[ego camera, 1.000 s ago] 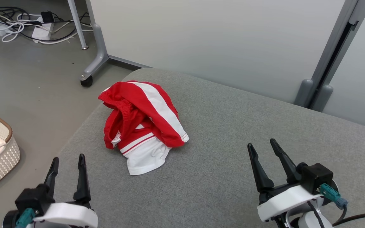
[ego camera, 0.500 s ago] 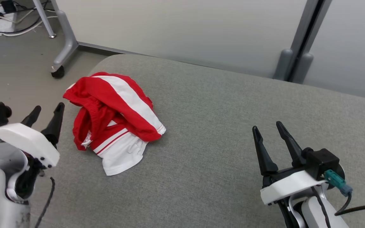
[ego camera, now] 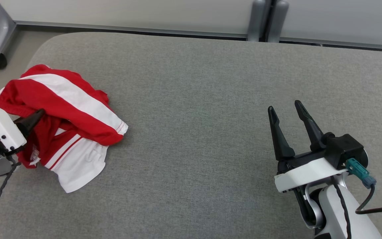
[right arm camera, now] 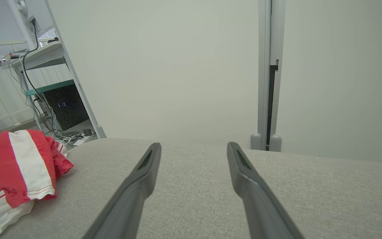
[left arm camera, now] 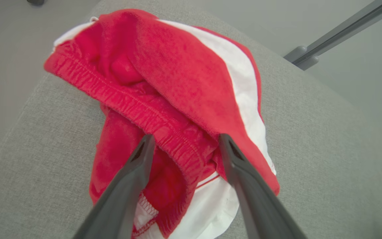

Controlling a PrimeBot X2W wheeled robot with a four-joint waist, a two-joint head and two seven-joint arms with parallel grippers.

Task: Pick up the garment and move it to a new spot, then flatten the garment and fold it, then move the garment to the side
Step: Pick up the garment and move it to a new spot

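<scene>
Over on the left end of the grey woven-fabric cushion (ego camera: 194, 83), close to its rounded corner, sits the crumpled red-and-white cloth garment (ego camera: 71, 113). It's bunched in a heap: a red top layer with a broad white band across it, and a white panel with thin red stripes poking out underneath toward me. From the head camera I get that white panel and a little white label at the red edge, plus one dark fingertip of the left gripper (left arm camera: 186, 141) against the pile. The left wrist camera adds a gathered red elastic waistband running diagonally right between the two fingers. They're spread wide, one on each side of the band, and I can't tell if the tips are touching cloth. The right wrist camera catches the heap side-on at its far left, with tangled cables (right arm camera: 46, 121) behind. The right gripper (ego camera: 284, 107) is spread wide too, holding nothing, over bare cushion well apart from the garment.
</scene>
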